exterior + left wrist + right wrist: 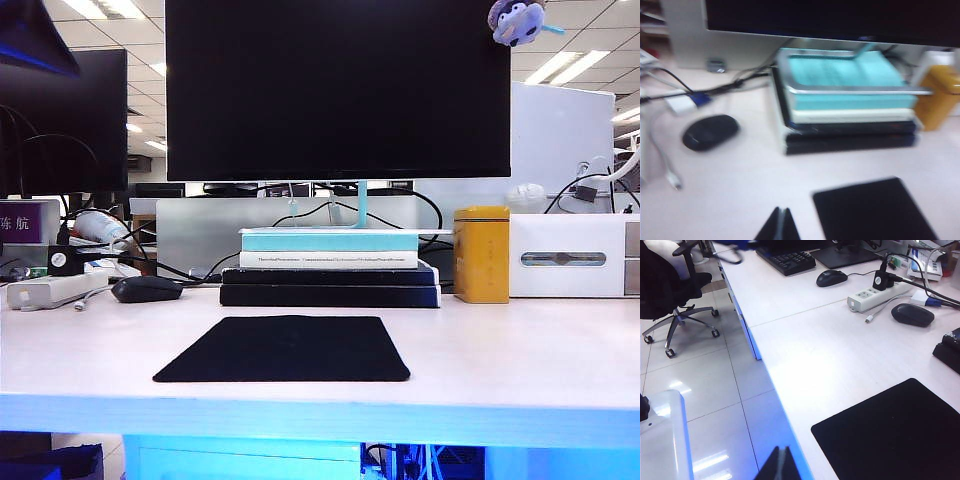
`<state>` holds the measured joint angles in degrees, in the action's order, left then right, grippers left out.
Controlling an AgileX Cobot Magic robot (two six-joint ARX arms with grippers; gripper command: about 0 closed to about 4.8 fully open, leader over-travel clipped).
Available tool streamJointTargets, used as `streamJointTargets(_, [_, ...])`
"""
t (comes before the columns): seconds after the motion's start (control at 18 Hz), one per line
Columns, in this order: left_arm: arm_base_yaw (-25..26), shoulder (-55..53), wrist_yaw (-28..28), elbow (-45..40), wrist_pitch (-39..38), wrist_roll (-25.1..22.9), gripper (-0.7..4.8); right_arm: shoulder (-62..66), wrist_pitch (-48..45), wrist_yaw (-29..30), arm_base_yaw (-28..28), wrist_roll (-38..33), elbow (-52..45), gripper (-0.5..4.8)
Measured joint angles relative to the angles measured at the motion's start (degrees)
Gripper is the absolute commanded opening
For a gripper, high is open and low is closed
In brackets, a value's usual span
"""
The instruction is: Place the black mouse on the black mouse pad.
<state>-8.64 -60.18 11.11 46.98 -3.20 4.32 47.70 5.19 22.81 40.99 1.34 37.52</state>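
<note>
The black mouse (147, 289) lies on the white desk left of the book stack, beside a power strip; it also shows as the mouse (710, 131) and the mouse (912, 314). The black mouse pad (285, 350) lies flat at the desk's front middle with nothing on it, and appears as the pad (875, 210) and the pad (895, 430). My left gripper (781, 211) is shut and empty, above bare desk between mouse and pad. My right gripper (782, 449) is shut and empty, over the desk's front edge beside the pad. Only my left gripper shows, at the top left, in the exterior view.
A stack of books (330, 268) under a monitor stand sits behind the pad, with a yellow tin (481, 254) to its right. A power strip (55, 290), cables and a loose plug (871, 318) lie by the mouse. A second mouse (831, 277) sits on the neighbouring desk.
</note>
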Motion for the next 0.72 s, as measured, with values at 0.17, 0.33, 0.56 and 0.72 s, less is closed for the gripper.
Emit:
streamJointTargets(0.17, [1.66,-7.54,2.14,8.31,-2.16,-0.44,-0.06,-0.02,0.07,1.27,0.02,0.02,0.00,-0.06])
streamJointTargets(0.33, [5.99,-18.97,4.28,31.54,-24.17,-7.67,-0.06,-0.07,2.47,1.27,-0.02,0.02,0.00,-0.06])
streamJointTargets(0.56, [6.80,-25.20,5.35,37.11,-27.98,-8.66,-0.06,-0.07,3.72,1.29,-0.02,0.02,0.00,-0.06])
streamJointTargets(0.72, [6.80,-32.89,6.82,41.05,-27.69,-7.30,-0.06,-0.07,3.72,1.42,-0.02,0.02,0.00,-0.06])
